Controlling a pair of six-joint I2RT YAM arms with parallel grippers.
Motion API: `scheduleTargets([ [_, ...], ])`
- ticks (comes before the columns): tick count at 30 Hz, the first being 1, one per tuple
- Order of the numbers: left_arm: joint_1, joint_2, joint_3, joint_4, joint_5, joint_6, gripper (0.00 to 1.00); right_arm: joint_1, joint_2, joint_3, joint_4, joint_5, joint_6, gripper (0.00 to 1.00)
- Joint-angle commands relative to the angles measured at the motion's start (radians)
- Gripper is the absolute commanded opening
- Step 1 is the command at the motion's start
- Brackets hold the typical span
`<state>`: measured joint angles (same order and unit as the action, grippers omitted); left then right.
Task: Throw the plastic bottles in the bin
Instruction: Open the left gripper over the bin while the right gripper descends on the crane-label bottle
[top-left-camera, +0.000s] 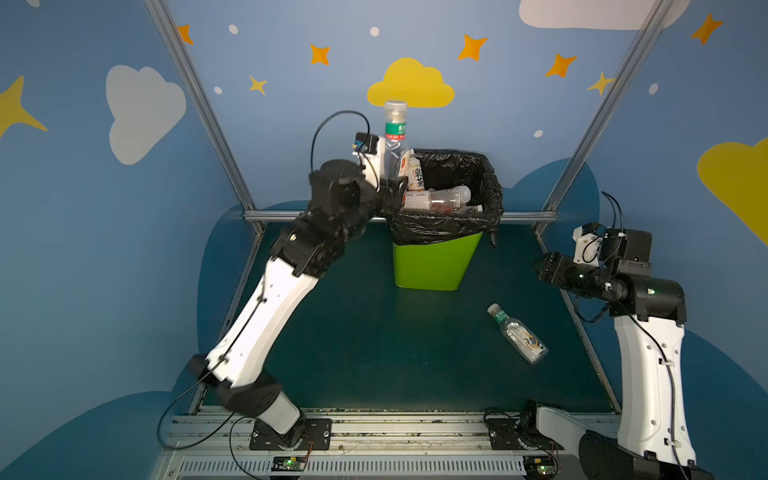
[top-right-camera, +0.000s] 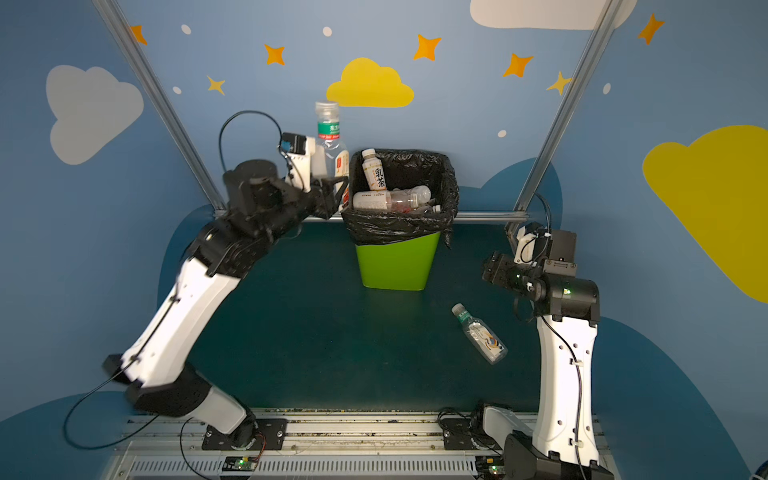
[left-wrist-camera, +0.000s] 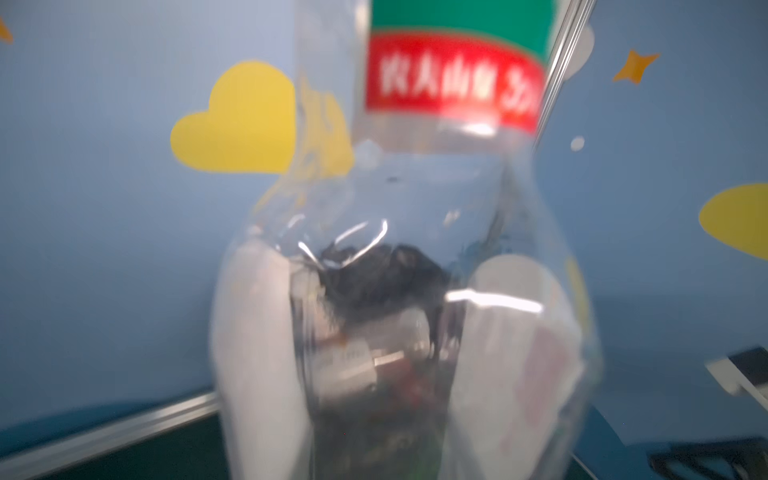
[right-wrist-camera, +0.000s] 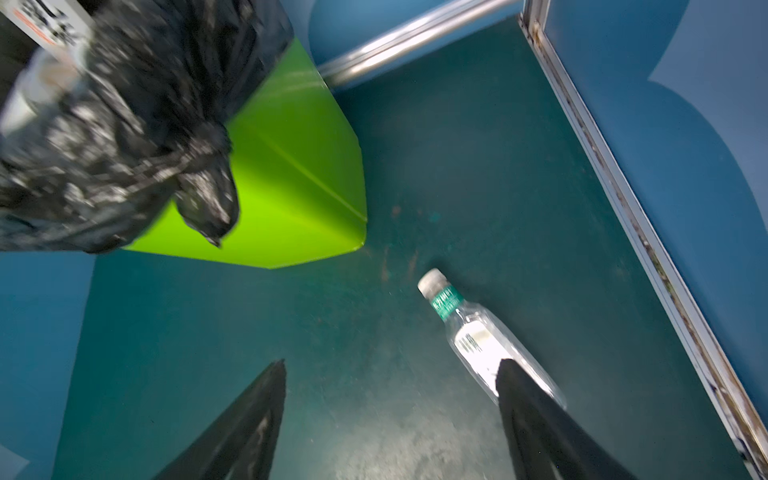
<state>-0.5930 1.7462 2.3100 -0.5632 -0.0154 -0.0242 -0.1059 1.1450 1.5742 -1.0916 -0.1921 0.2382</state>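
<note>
My left gripper (top-left-camera: 395, 188) is raised at the left rim of the lime-green bin (top-left-camera: 432, 262), shut on a clear plastic bottle (top-left-camera: 394, 124) with a green and red label that stands upright above the jaws. That bottle (left-wrist-camera: 415, 199) fills the blurred left wrist view and hides the jaws. Several bottles (top-right-camera: 390, 199) lie in the black-lined bin (top-right-camera: 395, 266). Another clear bottle (top-left-camera: 517, 334) with a white cap lies on the dark floor right of the bin. My right gripper (right-wrist-camera: 392, 361) hovers open above the floor, and this bottle (right-wrist-camera: 478, 336) lies partly under one finger.
The bin's black bag (top-left-camera: 449, 226) folds over its rim. Aluminium frame rails (top-left-camera: 528, 216) edge the dark green floor (top-left-camera: 374, 340) at the back and sides, with painted blue walls behind. The arm bases stand on a rail (top-left-camera: 374, 432) at the front.
</note>
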Motion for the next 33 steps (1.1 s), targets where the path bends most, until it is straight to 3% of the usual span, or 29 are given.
scheduleTargets([
  [1,0.036,0.287,0.390,-0.177,0.165,0.100,0.94,0.022,0.021,0.030,-0.005,0.020,0.044,0.80],
  [3,0.057,0.491,0.730,-0.281,0.201,0.074,1.00,0.029,0.027,0.029,-0.015,0.018,0.050,0.80],
  [4,0.067,0.484,0.702,-0.257,0.220,0.046,1.00,0.033,0.028,0.030,-0.021,0.023,0.052,0.80],
  [14,0.051,-0.046,0.099,-0.082,0.062,0.090,1.00,0.044,0.002,-0.035,-0.001,0.042,0.083,0.80],
  [19,0.052,-0.217,-0.067,-0.176,-0.010,0.069,1.00,0.049,0.035,-0.072,-0.014,0.055,0.042,0.80],
  [23,0.062,-0.357,-0.271,-0.297,-0.071,-0.017,1.00,0.054,0.069,-0.134,-0.046,0.085,-0.017,0.80],
  [27,0.078,-0.535,-0.601,-0.347,-0.084,-0.134,1.00,0.057,0.075,-0.215,-0.058,0.156,-0.072,0.82],
  [33,0.102,-0.765,-1.069,-0.259,0.052,-0.411,1.00,0.062,0.075,-0.296,-0.046,0.193,-0.127,0.84],
])
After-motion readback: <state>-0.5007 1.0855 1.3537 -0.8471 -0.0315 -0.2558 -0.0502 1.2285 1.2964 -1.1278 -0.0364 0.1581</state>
